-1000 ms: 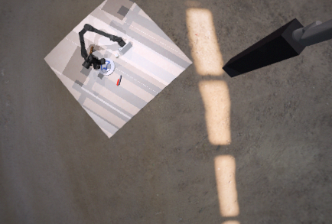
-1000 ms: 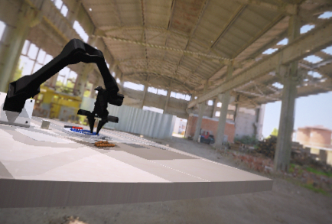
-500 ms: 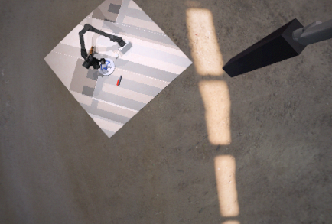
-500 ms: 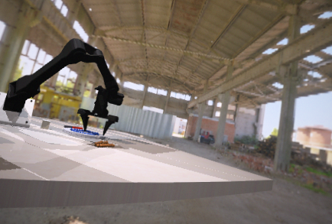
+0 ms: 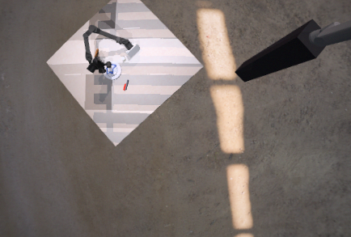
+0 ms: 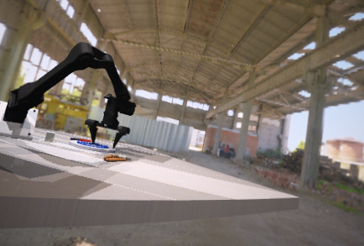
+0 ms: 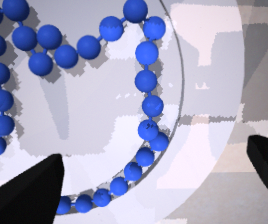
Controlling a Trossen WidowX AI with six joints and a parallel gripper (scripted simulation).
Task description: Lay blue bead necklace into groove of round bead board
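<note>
Two fingers [image 5: 107,65] [image 6: 121,137] stand wide apart, nothing clamped. Blue bead necklace [image 5: 111,69] [image 6: 93,144] [image 7: 146,81] is on the round bead board [image 5: 119,74] [image 6: 110,150] [image 7: 212,95]. Lower-right beads in wrist view follow the curved groove line; the upper run sags inward in a crooked dip, off the curve. Fit partial at best; far side not readable.

Clearance: board sits well inside the desk [image 5: 162,64] [image 6: 210,188] edges. Bare board rim shows between the right-hand beads and the finger at right in wrist view. The other finger hides part of the lower bead run.

Nearby: orange item [image 5: 96,52] [image 6: 114,158] off the board, near it; red-and-dark stick [image 5: 124,86] [image 6: 80,140] apart on another side. Small grey block [image 6: 49,136] toward the base. None on the board.

Arm [image 5: 86,43] [image 6: 59,71]: elbow high, forearm angled down, wrist low, fingers pointing down at board level. Contact with board: can't tell.
</note>
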